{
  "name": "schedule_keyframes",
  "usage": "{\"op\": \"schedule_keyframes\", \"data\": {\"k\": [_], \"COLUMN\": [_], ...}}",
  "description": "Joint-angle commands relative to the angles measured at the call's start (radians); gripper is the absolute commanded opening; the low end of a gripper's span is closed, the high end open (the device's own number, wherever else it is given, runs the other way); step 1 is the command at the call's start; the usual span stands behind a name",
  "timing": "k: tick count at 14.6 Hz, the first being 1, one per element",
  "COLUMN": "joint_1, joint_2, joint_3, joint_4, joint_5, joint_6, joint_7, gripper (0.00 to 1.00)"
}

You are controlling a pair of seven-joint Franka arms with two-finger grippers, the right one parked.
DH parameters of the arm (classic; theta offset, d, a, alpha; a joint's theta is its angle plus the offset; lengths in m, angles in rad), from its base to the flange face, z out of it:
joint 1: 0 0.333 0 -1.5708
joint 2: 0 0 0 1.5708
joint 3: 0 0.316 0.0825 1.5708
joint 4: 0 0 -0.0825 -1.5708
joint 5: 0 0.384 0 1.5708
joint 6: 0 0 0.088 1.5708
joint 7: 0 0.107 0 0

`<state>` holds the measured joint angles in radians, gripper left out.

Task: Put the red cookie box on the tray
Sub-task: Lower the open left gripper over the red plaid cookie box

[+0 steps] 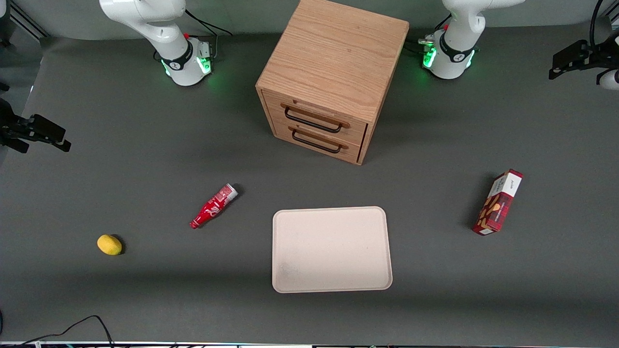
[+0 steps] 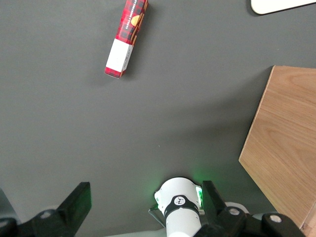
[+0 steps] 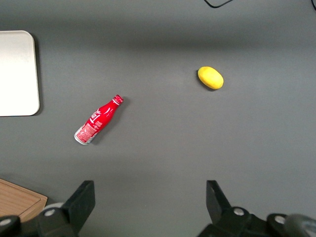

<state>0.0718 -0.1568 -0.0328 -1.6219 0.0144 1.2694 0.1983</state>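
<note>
Progress: nothing done yet; the whole pick, carry and set-down remains, judging by how things lie.
Red cookie box [image 1: 498, 203]: one, lying on the surface [image 1: 145, 145] toward the working arm's end, well apart from the tray.
Tray [image 1: 333, 282]: one, bare, nearer the front camera than the drawer cabinet [image 1: 333, 72].
Hand [image 2: 145, 202]: spread wide, holding nothing, raised near its arm's base, well apart from the box.
Others: one red bottle [image 1: 213, 206], one lemon [image 1: 109, 244], both toward the parked arm's end.
</note>
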Motion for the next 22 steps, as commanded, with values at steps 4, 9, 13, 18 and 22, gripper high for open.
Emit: {"op": "schedule_keyframes", "data": {"k": [4,9,13,18,22], "joint_1": [0.017,0.017,0.017,0.019,0.019], "joint_2": [0.192,0.35,0.428,0.434,0.43], "joint_3": [0.007,0.067,0.067,0.067,0.067], "joint_4": [0.193,0.198,0.119,-0.136,-0.295], "joint_5": [0.05,0.035,0.024,-0.008,-0.021], "joint_6": [0.041,0.181,0.342,0.637,0.832], "joint_7": [0.198,0.409,0.455,0.504,0.504], "gripper": [1.0,1.0,1.0,1.0,1.0]}}
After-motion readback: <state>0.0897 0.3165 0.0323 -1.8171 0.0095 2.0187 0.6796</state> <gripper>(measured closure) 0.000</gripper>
